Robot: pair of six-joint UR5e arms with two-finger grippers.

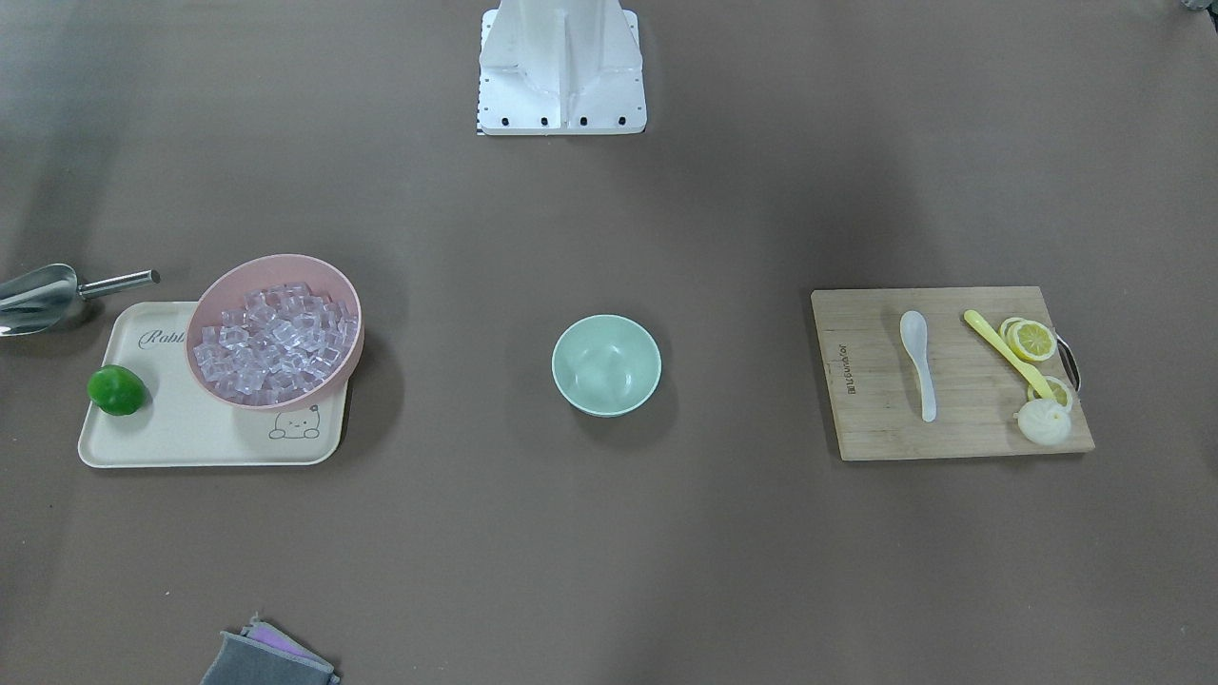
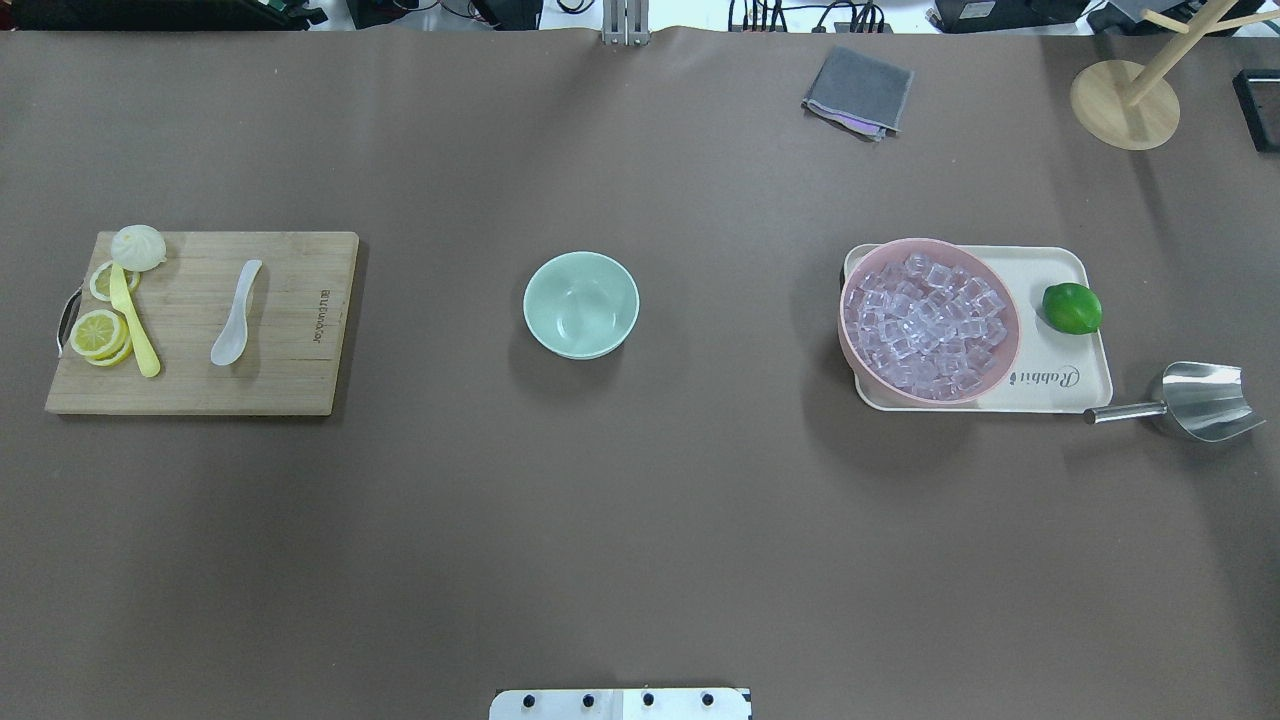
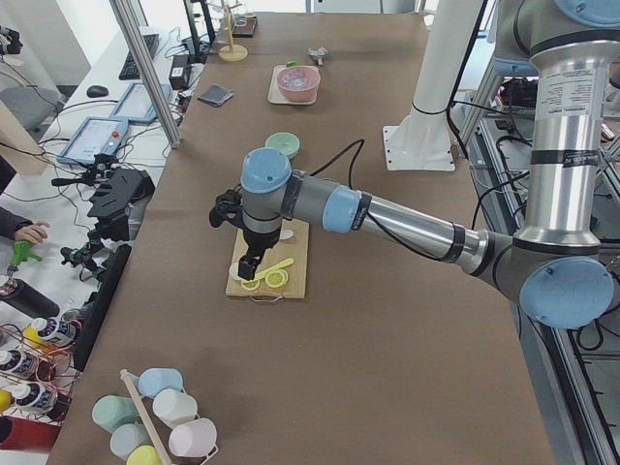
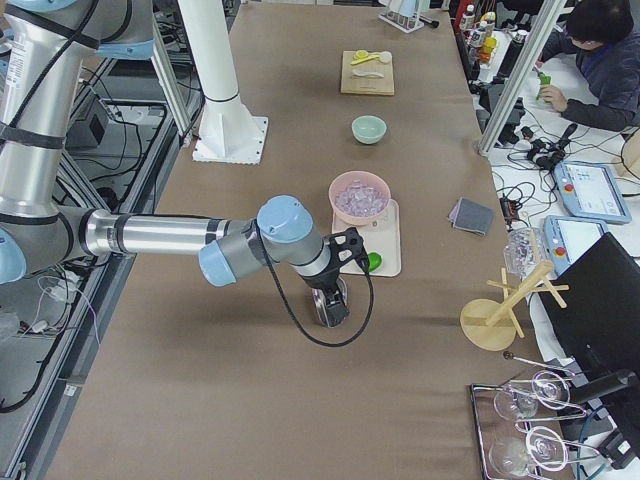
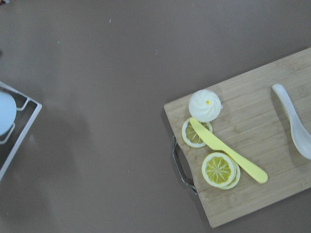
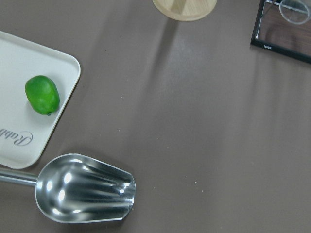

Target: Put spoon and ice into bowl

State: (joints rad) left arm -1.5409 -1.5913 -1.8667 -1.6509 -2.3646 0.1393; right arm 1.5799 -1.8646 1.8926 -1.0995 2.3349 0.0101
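Observation:
The white spoon (image 1: 918,360) lies on the wooden cutting board (image 1: 880,423), also in the overhead view (image 2: 235,315) and at the right edge of the left wrist view (image 5: 294,124). The mint-green bowl (image 1: 606,365) stands empty at the table's middle (image 2: 581,304). Clear ice cubes (image 1: 274,338) fill the pink bowl (image 2: 855,345). My left gripper (image 3: 248,271) hangs over the board's end with the lemon slices; I cannot tell if it is open. My right gripper (image 4: 335,308) hangs over the metal scoop (image 6: 85,194); I cannot tell its state either.
A yellow knife (image 1: 999,347), lemon slices (image 1: 1032,340) and a white bun (image 1: 1042,421) share the board. The pink bowl and a lime (image 1: 117,390) sit on a cream tray (image 1: 190,438). A grey cloth (image 2: 858,92) and a wooden stand (image 2: 1125,105) are at the far edge.

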